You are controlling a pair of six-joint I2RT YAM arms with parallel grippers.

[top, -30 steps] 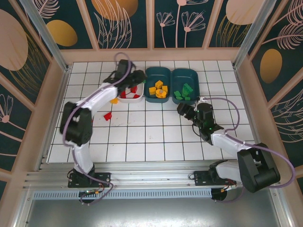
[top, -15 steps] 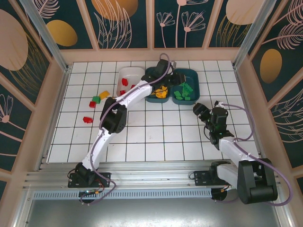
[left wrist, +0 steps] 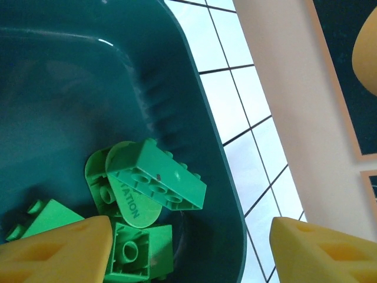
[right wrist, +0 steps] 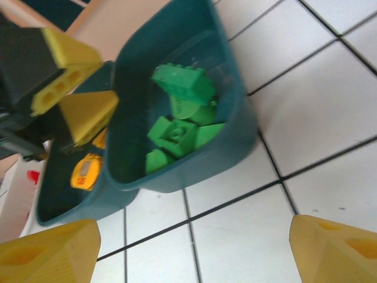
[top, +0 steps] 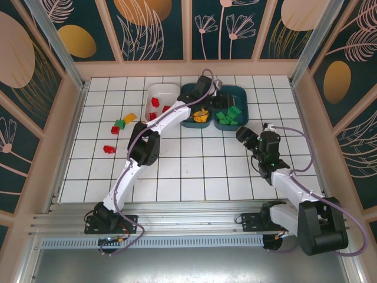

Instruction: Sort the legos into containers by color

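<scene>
My left gripper point(top: 218, 93) hangs over the right teal container point(top: 241, 94), open, and nothing sits between its yellow fingertips point(left wrist: 56, 247). Below it, several green legos point(left wrist: 162, 177) lie in that container point(left wrist: 177, 71). The middle teal container point(top: 189, 89) holds yellow legos point(top: 200, 114), and the white container point(top: 162, 89) holds red ones point(top: 155, 102). Loose red point(top: 109, 149), green point(top: 120, 124) and yellow point(top: 130, 118) legos lie on the tiles at left. My right gripper point(top: 246, 137) stands open just in front of the green container point(right wrist: 241, 127), with bare tile between its fingers.
The left arm point(top: 171, 115) stretches diagonally across the white and middle containers. A low wooden wall point(top: 188, 68) runs close behind the containers. Open tiled floor point(top: 188, 171) lies in front of them. The left gripper's fingers point(right wrist: 76, 76) show above the green container in the right wrist view.
The left arm swung from the white container to the right teal one, and its jaws have opened there. The right gripper shifted slightly.
</scene>
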